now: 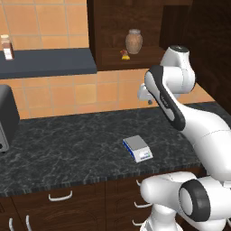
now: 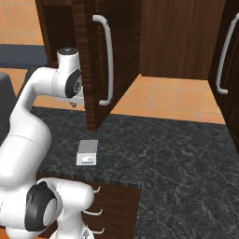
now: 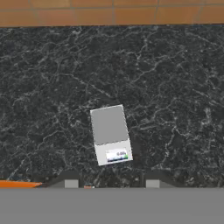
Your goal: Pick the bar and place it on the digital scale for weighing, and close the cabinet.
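**Hand high over the scale, bar on the cabinet shelf**

Directly beneath the hand point(image 3: 111, 183), the digital scale point(image 3: 110, 134) is lying flat on the dark marbled counter point(image 3: 183, 87), its grey top bare and its white display panel turned toward the counter's front edge. The two dark fingertips point(image 3: 70, 180) are showing at the bottom of the hand view, standing apart with nothing between them; the hand is holding nothing and is hanging well above the scale.

Up and behind the hand, in the left base view, the bar point(image 1: 125, 54) is lying on the shelf of the cabinet point(image 1: 113, 27), just beside the tan ceramic vase point(image 1: 134, 41), on the vase's left. It is well apart from the scale point(image 1: 138, 148), which is sitting near the counter's front edge.

In the right base view the cabinet door point(image 2: 100, 56) is standing open, swung out over the counter with its long silver handle point(image 2: 107, 58) facing forward, and the arm's upper joints are sitting just beside the door's edge. The scale point(image 2: 87, 152) is lying on the counter below the open door.
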